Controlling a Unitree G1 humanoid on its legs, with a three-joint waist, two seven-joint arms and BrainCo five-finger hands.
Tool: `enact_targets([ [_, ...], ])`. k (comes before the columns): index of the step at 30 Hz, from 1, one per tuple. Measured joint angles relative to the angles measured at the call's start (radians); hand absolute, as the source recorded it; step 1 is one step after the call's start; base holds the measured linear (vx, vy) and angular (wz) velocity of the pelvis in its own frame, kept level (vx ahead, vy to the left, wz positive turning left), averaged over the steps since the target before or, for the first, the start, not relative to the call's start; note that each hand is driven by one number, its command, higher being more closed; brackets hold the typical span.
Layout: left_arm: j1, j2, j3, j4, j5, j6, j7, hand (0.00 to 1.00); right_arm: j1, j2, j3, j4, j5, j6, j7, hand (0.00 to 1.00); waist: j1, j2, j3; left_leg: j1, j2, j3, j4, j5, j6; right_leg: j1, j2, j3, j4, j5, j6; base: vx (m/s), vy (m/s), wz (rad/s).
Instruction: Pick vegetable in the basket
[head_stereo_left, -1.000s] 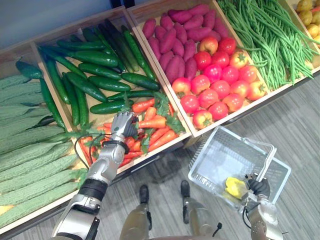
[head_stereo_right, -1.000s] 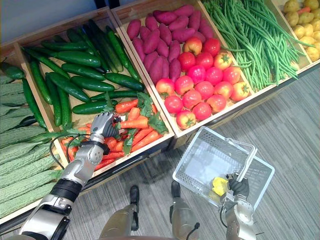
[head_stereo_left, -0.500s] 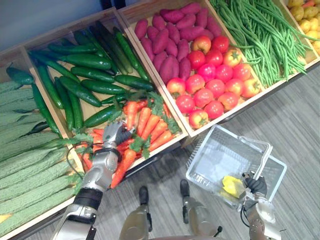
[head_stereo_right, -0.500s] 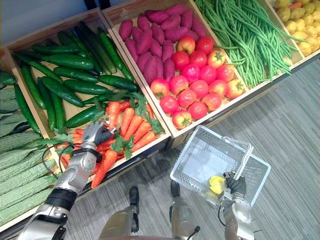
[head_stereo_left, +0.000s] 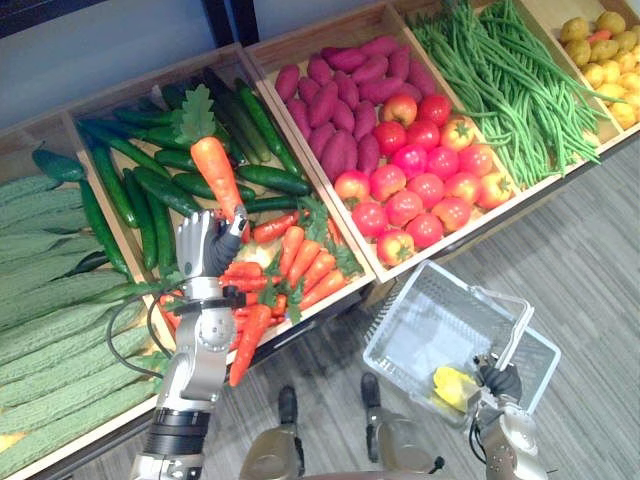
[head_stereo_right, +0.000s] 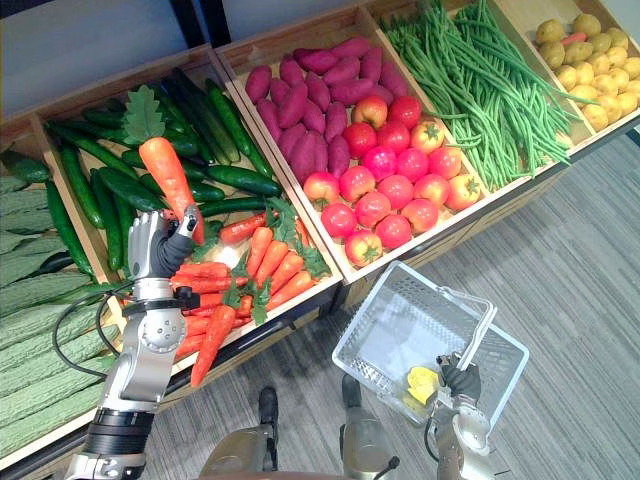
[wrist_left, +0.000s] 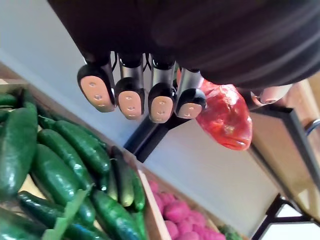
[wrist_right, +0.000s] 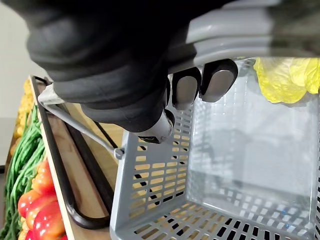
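Now the left hand (head_stereo_left: 205, 243) grips a carrot (head_stereo_left: 216, 175) in its fingers, lifted off the pile (head_stereo_left: 300, 265). The right hand (head_stereo_left: 500, 381) still clasps the basket (head_stereo_left: 400, 320).

Both head eyes look steeply down from above, sharing the wooden produce crates (head_stereo_left: 450, 240) and grey perforated plastic basket (head_stereo_left: 425, 320). The left wrist camera peers closely past its fingers (wrist_left: 129, 95) at dark green cucumbers (wrist_left: 55, 170); the right wrist camera, into the basket.

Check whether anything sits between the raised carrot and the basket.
The crate's other carrots and wooden rim do. The left hand holds the carrot above the cucumbers; the basket hangs open-topped from the right hand over floor, with one yellow vegetable inside.
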Motion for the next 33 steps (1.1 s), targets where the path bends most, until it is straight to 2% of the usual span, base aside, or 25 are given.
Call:
enact_targets([
  [3,0.058,-0.046,-0.028,-0.07,-0.037,-0.023,0.002,1.0,-0.004,0.013,0.006,-0.01,-0.016,0.001,-0.002,1.0,0.005,-0.002,-0.023,0.026,0.006,0.071,0.021,-0.03,0.002,-0.001,0.012,0.065,-0.001,0.011,0.006,-0.02,0.025,-0.76],
  [6,0.076,-0.063,-0.054,-0.103,-0.097,-0.047,0.005,1.0,-0.021,0.011,0.042,-0.054,-0.035,0.004,-0.02,1.0,0.007,-0.003,-0.028,0.03,0.029,0.195,0.098,-0.099,0.001,-0.024,0.032,0.16,-0.017,0.024,0.022,-0.06,0.036,-1.24],
  [8,0.077,-0.064,-0.059,-0.103,-0.124,-0.056,0.003,1.0,-0.041,0.013,0.059,-0.069,-0.05,0.01,-0.028,1.0,0.007,0.003,-0.042,0.029,0.06,0.284,0.139,-0.133,-0.001,-0.037,0.024,0.078,-0.047,-0.007,-0.025,-0.03,0.007,-1.44],
  [10,0.074,-0.067,-0.057,-0.102,-0.143,-0.065,0.0,1.0,-0.064,0.013,0.09,-0.082,-0.075,0.01,-0.042,1.0,0.005,0.004,-0.053,0.048,0.116,0.406,0.176,-0.162,-0.013,-0.069,-0.02,-0.215,-0.028,-0.01,-0.092,0.06,-0.032,-1.47],
  [11,0.073,-0.069,-0.056,-0.102,-0.148,-0.065,-0.001,1.0,-0.07,0.013,0.094,-0.082,-0.081,0.01,-0.047,1.0,0.005,0.005,-0.053,0.058,0.126,0.43,0.181,-0.167,-0.018,-0.068,-0.034,-0.293,-0.021,-0.006,-0.103,0.07,-0.032,-1.36],
  [12,0.074,-0.074,-0.049,-0.101,-0.16,-0.065,-0.002,1.0,-0.078,0.014,0.103,-0.084,-0.1,0.01,-0.05,1.0,0.007,0.008,-0.056,0.084,0.146,0.476,0.189,-0.175,-0.031,-0.064,-0.052,-0.428,-0.011,0.012,-0.13,0.11,-0.061,-1.07],
  [13,0.074,-0.078,-0.048,-0.101,-0.161,-0.065,-0.002,1.0,-0.08,0.014,0.115,-0.089,-0.106,0.01,-0.05,1.0,0.007,0.01,-0.059,0.098,0.154,0.496,0.191,-0.18,-0.038,-0.059,-0.053,-0.471,-0.003,0.036,-0.14,0.16,-0.085,-1.32],
  [14,0.074,-0.087,-0.05,-0.099,-0.166,-0.066,-0.005,1.0,-0.078,0.015,0.136,-0.111,-0.118,0.01,-0.05,1.0,0.005,0.012,-0.061,0.133,0.161,0.526,0.193,-0.188,-0.051,-0.054,-0.039,-0.465,0.0,0.093,-0.095,0.21,-0.143,-1.21],
  [15,0.075,-0.103,-0.054,-0.089,-0.166,-0.068,-0.008,1.0,-0.08,0.014,0.148,-0.127,-0.135,0.01,-0.048,1.0,0.005,0.029,-0.064,0.154,0.183,0.547,0.201,-0.192,-0.058,-0.054,-0.006,-0.426,-0.002,0.09,-0.09,0.19,-0.139,-1.37],
  [17,0.068,-0.122,-0.08,-0.059,-0.169,-0.076,-0.013,1.0,-0.084,0.007,0.2,-0.166,-0.162,0.012,-0.05,1.0,0.002,0.044,-0.072,0.167,0.248,0.578,0.318,-0.196,-0.051,-0.049,0.049,-0.348,0.003,0.07,-0.114,0.23,-0.19,-1.47],
  [18,0.067,-0.121,-0.101,-0.036,-0.177,-0.078,-0.027,1.0,-0.086,0.004,0.222,-0.198,-0.174,0.013,-0.051,1.0,0.002,0.05,-0.071,0.149,0.303,0.565,0.449,-0.19,-0.038,-0.033,0.083,-0.297,0.004,0.06,-0.128,0.22,-0.163,-1.31],
  [19,0.067,-0.121,-0.117,-0.02,-0.178,-0.078,-0.029,1.0,-0.087,0.0,0.233,-0.211,-0.175,0.013,-0.054,1.0,0.001,0.052,-0.071,0.133,0.33,0.543,0.524,-0.176,-0.014,-0.022,0.095,-0.277,0.005,0.053,-0.136,0.29,-0.148,-1.3],
  [20,0.062,-0.124,-0.157,0.026,-0.182,-0.078,-0.03,1.0,-0.09,-0.016,0.262,-0.25,-0.176,0.012,-0.066,1.0,0.001,0.053,-0.072,0.075,0.343,0.427,0.679,-0.19,0.037,0.002,0.111,-0.222,0.009,0.038,-0.146,0.19,-0.059,-0.98],
  [21,0.062,-0.125,-0.172,0.036,-0.188,-0.078,-0.032,1.0,-0.097,-0.021,0.269,-0.266,-0.176,0.013,-0.069,1.0,0.001,0.054,-0.072,0.046,0.325,0.373,0.714,-0.212,0.046,0.009,0.114,-0.198,0.009,0.032,-0.15,0.26,-0.04,-1.1],
  [22,0.063,-0.126,-0.188,0.049,-0.195,-0.078,-0.039,1.0,-0.112,-0.034,0.282,-0.287,-0.175,0.012,-0.07,1.0,0.003,0.054,-0.072,0.003,0.281,0.289,0.739,-0.247,0.05,0.018,0.116,-0.159,0.009,0.019,-0.162,0.17,0.051,-1.12],
  [24,0.066,-0.127,-0.209,0.079,-0.2,-0.078,-0.05,1.0,-0.166,-0.042,0.324,-0.317,-0.174,0.012,-0.069,1.0,0.019,0.055,-0.071,-0.079,0.167,0.134,0.706,-0.306,0.042,0.045,0.121,-0.044,0.008,0.011,-0.168,0.16,0.096,-1.47],
  [25,0.066,-0.127,-0.216,0.088,-0.201,-0.078,-0.051,1.0,-0.176,-0.043,0.336,-0.322,-0.174,0.009,-0.066,1.0,0.023,0.058,-0.071,-0.093,0.142,0.11,0.679,-0.306,0.041,0.054,0.121,-0.017,0.007,0.01,-0.169,0.12,0.126,-1.39],
  [26,0.066,-0.128,-0.238,0.101,-0.21,-0.079,-0.058,1.0,-0.187,-0.051,0.358,-0.33,-0.172,0.004,-0.065,1.0,0.031,0.066,-0.073,-0.116,0.096,0.063,0.611,-0.304,0.037,0.067,0.121,0.028,0.008,0.008,-0.166,0.12,0.161,-1.21],
  [27,0.067,-0.13,-0.261,0.113,-0.213,-0.08,-0.072,1.0,-0.195,-0.058,0.373,-0.34,-0.173,0.004,-0.065,1.0,0.033,0.081,-0.079,-0.135,0.065,0.015,0.518,-0.295,0.027,0.072,0.123,0.06,0.011,0.007,-0.15,0.11,0.179,-1.1],
  [28,0.067,-0.132,-0.275,0.118,-0.216,-0.08,-0.073,1.0,-0.196,-0.063,0.379,-0.347,-0.173,0.004,-0.065,1.0,0.034,0.091,-0.082,-0.14,0.059,0.0,0.467,-0.282,0.015,0.071,0.128,0.075,0.012,0.007,-0.135,0.08,0.226,-0.97],
  [29,0.068,-0.145,-0.292,0.13,-0.216,-0.082,-0.077,1.0,-0.196,-0.08,0.399,-0.358,-0.172,0.004,-0.065,1.0,0.032,0.127,-0.09,-0.139,0.062,-0.019,0.382,-0.225,0.006,0.07,0.152,0.103,0.01,0.0,-0.112,0.08,0.258,-0.89],
  [30,0.068,-0.157,-0.296,0.145,-0.216,-0.082,-0.086,1.0,-0.195,-0.085,0.413,-0.356,-0.172,0.008,-0.063,1.0,0.035,0.132,-0.092,-0.126,0.068,-0.004,0.382,-0.191,0.023,0.073,0.156,0.13,0.01,-0.008,-0.105,0.12,0.286,-0.91],
  [32,0.054,-0.154,-0.314,0.18,-0.216,-0.081,-0.095,1.0,-0.191,-0.078,0.438,-0.367,-0.168,0.009,-0.043,1.0,0.026,0.116,-0.1,-0.091,0.043,0.039,0.313,-0.179,0.031,0.08,0.123,0.138,-0.005,-0.004,-0.077,0.14,0.191,-0.49],
  [33,0.03,-0.156,-0.326,0.207,-0.216,-0.08,-0.111,1.0,-0.19,-0.078,0.444,-0.368,-0.158,0.012,-0.033,1.0,0.025,0.112,-0.1,-0.073,0.027,0.065,0.272,-0.155,0.047,0.076,0.104,0.145,-0.012,-0.001,-0.066,0.12,0.118,-0.24],
])
